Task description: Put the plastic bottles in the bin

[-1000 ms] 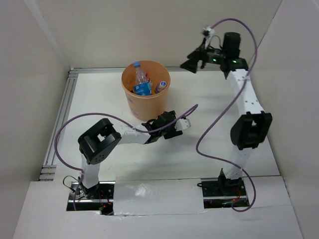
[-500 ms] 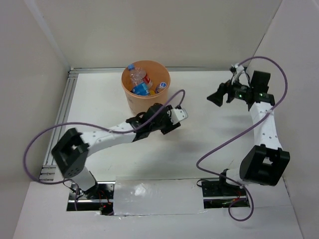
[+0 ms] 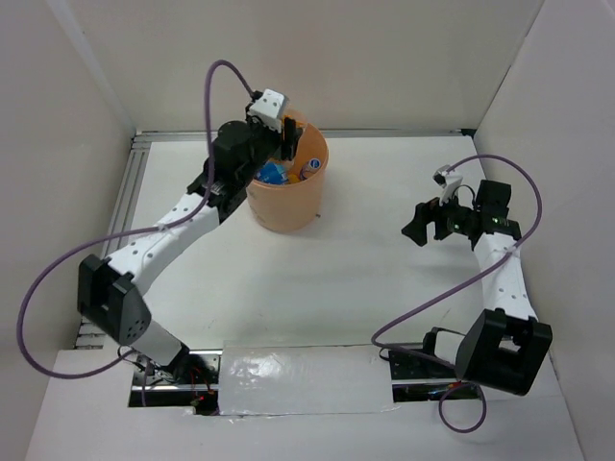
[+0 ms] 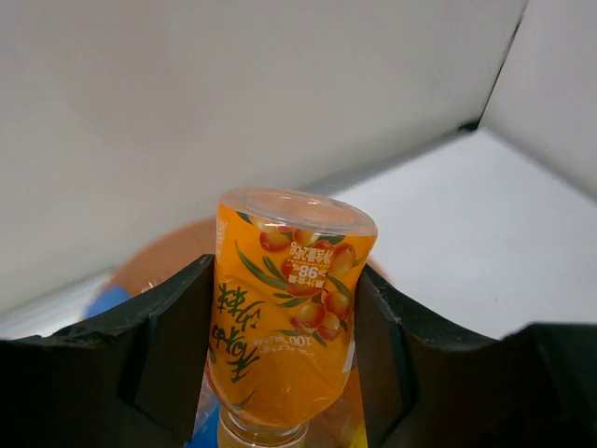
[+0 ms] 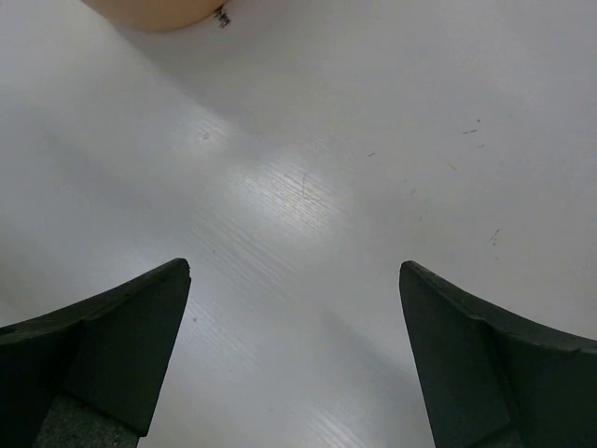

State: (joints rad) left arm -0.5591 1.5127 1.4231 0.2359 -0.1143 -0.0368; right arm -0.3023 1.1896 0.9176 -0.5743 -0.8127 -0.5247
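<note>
Left gripper (image 4: 284,273) clamps a short orange bottle (image 4: 291,327) with a fruit-printed label above the bin (image 3: 288,204); right gripper (image 5: 295,280) gapes wide.

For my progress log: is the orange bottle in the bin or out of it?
Out. The orange bottle is clamped between the jaws of the left gripper, above the bin, not released into it.

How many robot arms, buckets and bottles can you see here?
Robot arms: 2, the left arm and the right arm.
Buckets: 1, the peach bucket.
Bottles in sight: 3, the orange bottle in the left gripper, plus a blue-labelled bottle and one more bottle in the bucket; others may be hidden.
Total: 6.
</note>
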